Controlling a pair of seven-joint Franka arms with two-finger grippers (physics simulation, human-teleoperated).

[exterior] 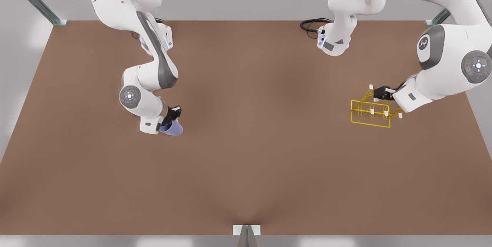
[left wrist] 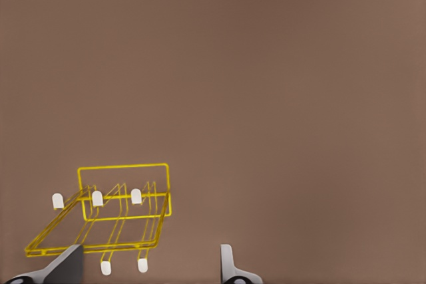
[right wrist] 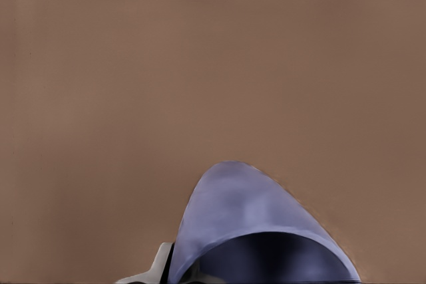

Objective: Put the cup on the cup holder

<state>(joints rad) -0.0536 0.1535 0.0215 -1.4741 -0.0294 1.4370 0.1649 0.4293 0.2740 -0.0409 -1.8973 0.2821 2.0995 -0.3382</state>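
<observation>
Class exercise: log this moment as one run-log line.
right gripper: shut on cup, front view's left | left gripper: open, at holder, front view's right | cup not yet on holder

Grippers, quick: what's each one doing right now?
Left end effector: open, empty, at the yellow wire cup holder.
Right end effector: shut on the small lavender-blue tapered cup.

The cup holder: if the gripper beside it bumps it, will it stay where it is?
Probably not. The cup holder is thin open wire standing loose on the table, so it looks light and apt to slide. Its frame sits low and wide, so tipping seems less likely. The left gripper is open at its far edge.
</observation>
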